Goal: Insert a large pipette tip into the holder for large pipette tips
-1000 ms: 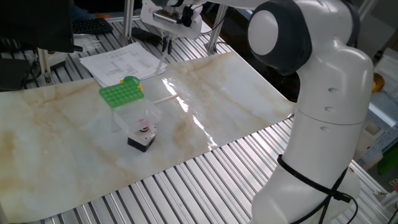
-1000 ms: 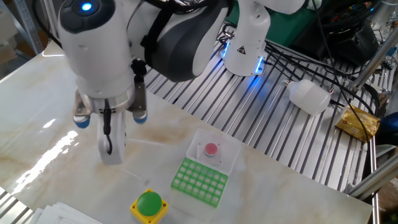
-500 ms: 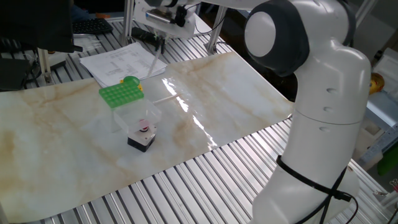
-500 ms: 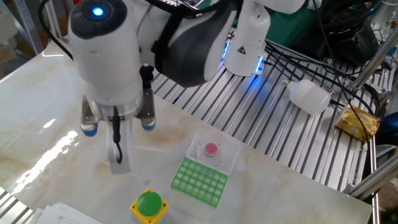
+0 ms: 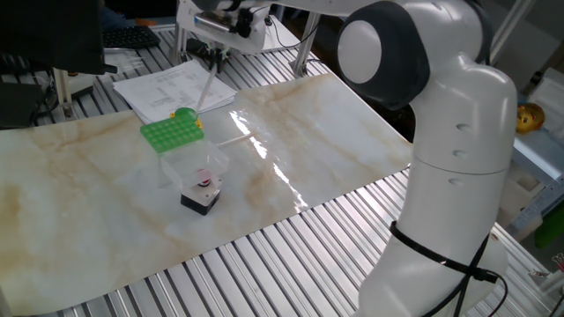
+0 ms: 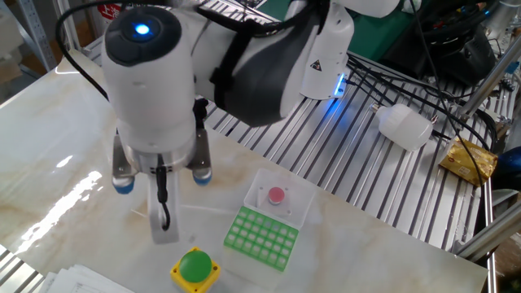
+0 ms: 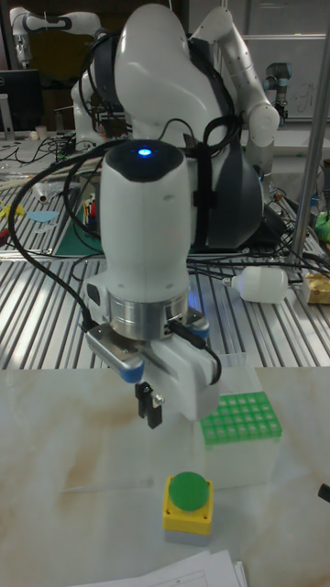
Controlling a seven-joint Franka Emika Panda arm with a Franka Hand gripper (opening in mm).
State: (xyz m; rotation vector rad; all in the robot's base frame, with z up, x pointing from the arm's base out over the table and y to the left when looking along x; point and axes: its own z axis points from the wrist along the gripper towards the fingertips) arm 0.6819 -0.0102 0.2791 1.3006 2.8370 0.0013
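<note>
The holder for large pipette tips is a bright green rack (image 5: 170, 133) (image 6: 262, 236) (image 7: 240, 415) with a grid of round holes, standing on the marble-look table. My gripper (image 5: 214, 60) (image 6: 163, 194) (image 7: 148, 406) hangs above the table, beside the rack and a little short of it. It is shut on a large pipette tip (image 5: 204, 90), a thin translucent cone that slants down toward the rack's far side. The held tip shows clearly only in one fixed view. In the other two views the arm's body hides much of the fingers.
A green-and-yellow knob (image 5: 186, 115) (image 6: 195, 267) (image 7: 188, 500) sits right next to the rack. A clear box (image 6: 281, 213) and a black box with a red button (image 5: 202, 195) stand close by. Another slender tip (image 5: 231, 138) (image 6: 203, 210) lies flat on the table. Papers (image 5: 172, 86) lie behind.
My gripper has carried the held tip sideways toward the green rack, and the tip leans about as before. The things on the table have not moved.
</note>
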